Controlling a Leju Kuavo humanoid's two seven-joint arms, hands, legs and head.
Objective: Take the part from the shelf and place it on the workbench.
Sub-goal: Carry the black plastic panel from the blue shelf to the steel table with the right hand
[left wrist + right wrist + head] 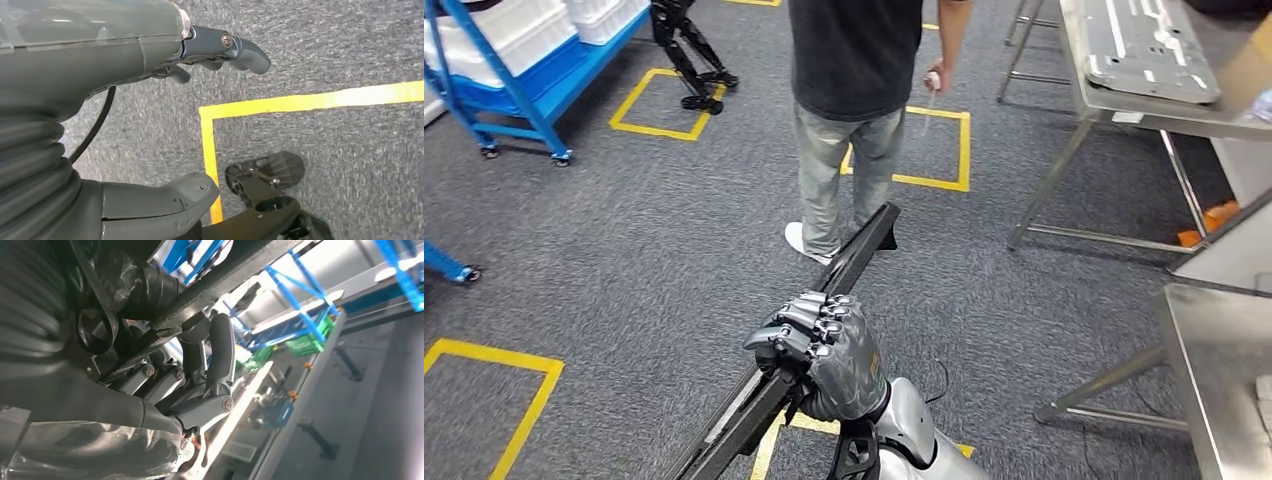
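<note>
1. Nearest the camera in the head view, the right hand (819, 345) grips a long black bar (809, 330), fingers wrapped over its top edge. This bar looks to be the part.
2. The bar runs from the picture's lower edge up towards a person (854, 110) standing ahead. Its far end hangs in the air above the grey floor (624, 260); its near end is cut off.
3. It seems rigid and fairly light, likely slick plastic or metal. Held at one spot, its length may make it swing or tip; a grip near the middle should steady it.
4. In the left wrist view, the left hand (150, 55) holds nothing; whether its fingers are spread or curled cannot be told.
5. Further right stand steel benches, the workbench (1214, 370) likely among them; which one is unclear.
6. A blue shelf (514, 70) stands far left.
</note>
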